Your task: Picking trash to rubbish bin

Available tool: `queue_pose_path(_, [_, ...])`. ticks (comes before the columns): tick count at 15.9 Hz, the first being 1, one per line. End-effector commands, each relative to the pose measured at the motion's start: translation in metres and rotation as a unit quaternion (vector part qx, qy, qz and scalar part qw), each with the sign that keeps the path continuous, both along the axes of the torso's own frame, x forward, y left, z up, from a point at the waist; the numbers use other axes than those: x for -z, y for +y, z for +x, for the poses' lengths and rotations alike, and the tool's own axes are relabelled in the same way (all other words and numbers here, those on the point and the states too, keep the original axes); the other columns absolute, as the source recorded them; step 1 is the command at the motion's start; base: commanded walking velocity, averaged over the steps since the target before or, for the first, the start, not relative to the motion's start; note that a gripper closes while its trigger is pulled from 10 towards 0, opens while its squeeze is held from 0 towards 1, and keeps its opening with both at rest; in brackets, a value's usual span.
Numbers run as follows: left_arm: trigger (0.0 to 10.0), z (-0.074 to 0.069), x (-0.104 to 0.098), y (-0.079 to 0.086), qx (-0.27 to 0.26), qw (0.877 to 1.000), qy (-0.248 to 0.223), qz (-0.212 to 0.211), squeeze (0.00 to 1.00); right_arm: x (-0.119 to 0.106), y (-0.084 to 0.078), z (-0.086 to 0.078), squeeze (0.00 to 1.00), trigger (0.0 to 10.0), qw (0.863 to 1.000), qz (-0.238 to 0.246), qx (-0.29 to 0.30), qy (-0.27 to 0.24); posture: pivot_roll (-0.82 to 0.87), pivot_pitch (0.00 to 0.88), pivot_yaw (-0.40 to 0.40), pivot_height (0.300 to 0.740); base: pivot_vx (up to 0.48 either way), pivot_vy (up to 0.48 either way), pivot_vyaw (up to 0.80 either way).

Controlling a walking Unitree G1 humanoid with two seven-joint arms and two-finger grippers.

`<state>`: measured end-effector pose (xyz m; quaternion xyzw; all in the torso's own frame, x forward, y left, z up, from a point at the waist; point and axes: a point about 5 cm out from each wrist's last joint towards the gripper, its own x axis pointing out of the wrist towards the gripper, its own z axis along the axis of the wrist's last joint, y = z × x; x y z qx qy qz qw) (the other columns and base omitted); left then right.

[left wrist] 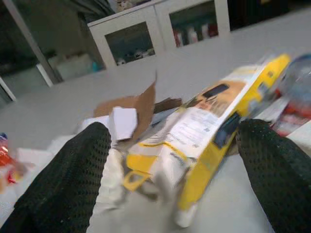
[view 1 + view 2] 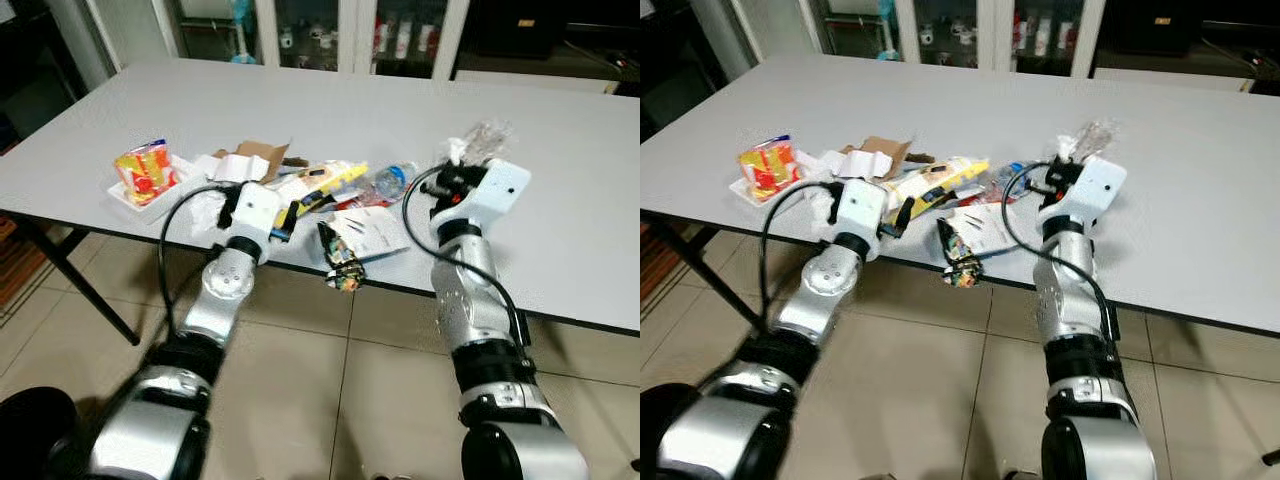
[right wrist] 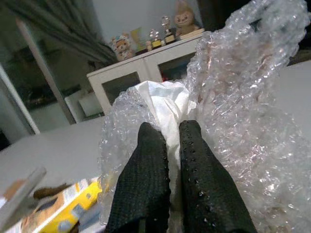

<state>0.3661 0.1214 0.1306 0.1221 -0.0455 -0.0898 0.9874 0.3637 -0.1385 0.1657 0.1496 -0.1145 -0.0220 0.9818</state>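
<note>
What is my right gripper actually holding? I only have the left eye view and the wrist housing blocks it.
Observer: The right gripper is shut on white tissue wrapped in bubble wrap.
Operator: And the left one?
Observer: The left gripper is open, fingers either side of a yellow package.
Operator: Anything behind that package?
Observer: A torn cardboard piece lies just beyond it.

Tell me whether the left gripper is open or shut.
Open. In the left wrist view its two black fingers stand wide apart, with the yellow packet lying between them, ungripped.
</note>
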Motion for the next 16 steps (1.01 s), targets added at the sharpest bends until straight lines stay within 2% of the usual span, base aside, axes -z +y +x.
queue_pose_path(1, [10.0, -0.003, 0.0, -0.001, 0.003, 1.0, -0.006, -0.018, 0.0, -0.003, 0.001, 0.0, 0.0, 10.0, 1.0, -0.009, -0.005, -0.004, 0.01, 0.007, 0.056, 0.74, 0.0, 0.0, 0.0])
queue_pose_path(3, [10.0, -0.009, -0.001, -0.008, 0.012, 0.999, -0.026, -0.042, 0.0, -0.003, 0.001, 0.0, 0.0, 10.0, 1.0, -0.009, -0.005, -0.001, 0.01, 0.009, 0.054, 0.74, 0.0, 0.0, 0.0])
queue_pose_path(4, [10.0, -0.011, -0.006, -0.009, 0.003, 0.997, -0.047, -0.064, 0.0, -0.002, 0.001, -0.001, 0.0, 10.0, 1.0, -0.017, -0.006, 0.003, 0.01, 0.011, 0.053, 0.74, 0.0, 0.0, 0.0])
queue_pose_path(5, [10.0, -0.012, -0.006, -0.008, 0.0, 0.996, -0.049, -0.068, 0.0, -0.002, 0.001, -0.001, 0.0, 10.0, 1.0, -0.021, -0.006, 0.003, 0.01, 0.01, 0.053, 0.74, 0.0, 0.0, 0.0])
queue_pose_path(7, [10.0, -0.012, -0.006, -0.002, -0.009, 0.997, -0.049, -0.064, 0.0, -0.002, 0.001, -0.001, 0.0, 10.0, 1.0, -0.02, -0.007, 0.005, 0.01, 0.008, 0.056, 0.74, 0.135, 0.0, 0.0])
queue_pose_path(8, [10.0, -0.012, -0.006, 0.002, -0.017, 0.997, -0.049, -0.06, 0.0, -0.002, 0.0, -0.001, 0.0, 10.0, 1.0, -0.018, -0.007, 0.005, 0.01, 0.005, 0.057, 0.74, 0.382, 0.0, -0.62])
queue_pose_path(11, [10.0, -0.013, -0.006, 0.003, -0.017, 0.997, -0.049, -0.058, 0.0, -0.001, -0.001, -0.001, 0.0, 10.0, 1.0, -0.015, -0.005, 0.009, 0.01, 0.001, 0.059, 0.74, 0.44, 0.0, -0.72])
queue_pose_path(16, [10.0, -0.014, -0.005, 0.001, -0.009, 0.997, -0.047, -0.054, 0.0, 0.002, -0.001, -0.002, 0.0, 10.0, 1.0, -0.019, 0.001, 0.013, 0.01, 0.0, 0.063, 0.74, 0.44, 0.0, 0.0])
